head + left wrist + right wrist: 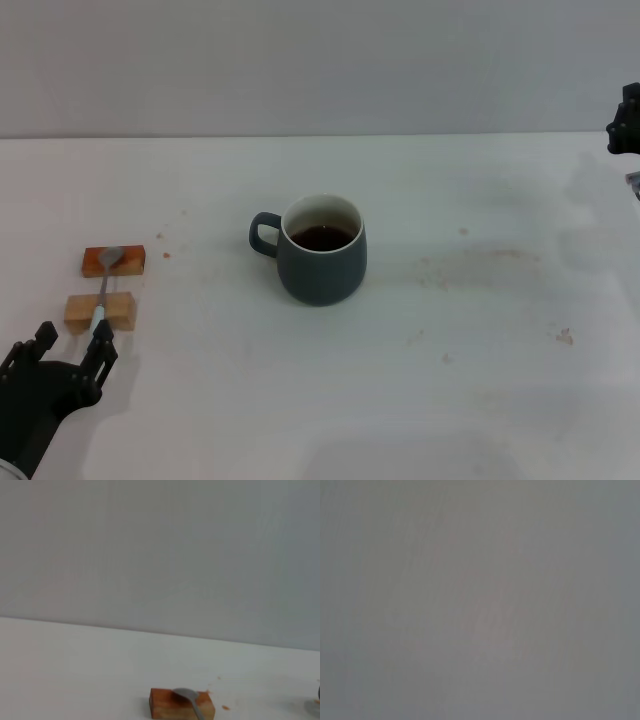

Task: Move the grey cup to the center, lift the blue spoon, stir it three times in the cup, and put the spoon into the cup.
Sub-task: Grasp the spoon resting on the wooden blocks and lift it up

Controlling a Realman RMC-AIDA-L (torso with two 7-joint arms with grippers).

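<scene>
1. The white surface (480,380) fills most of the head view and runs back to a grey wall; faint brown stains and crumbs mark it. Between the left gripper and the mug, and out to the robot's right, it offers wide bare room. The right wrist view shows only flat grey, with nothing to make out in it.
2. The grey cup (322,262) stands upright near the middle of the surface, well apart from the left gripper, ahead of it and to the robot's right. Its handle points toward the robot's left, and dark liquid sits inside.
3. The left gripper (70,345) sits low at the near left corner, its arm cut off by the picture's edge. Its fingers are spread and hold nothing.
4. The right gripper (625,125) is a dark shape cut off at the far right edge; I cannot tell how its fingers stand.
5. Two wooden blocks (113,261) lie just ahead of the left gripper, one behind the other.
6. The blue spoon (104,283) bridges both blocks, bowl on the far block, its pale handle end close beside a left fingertip (103,341). The left wrist view shows only the far block and spoon bowl, cut off below.
</scene>
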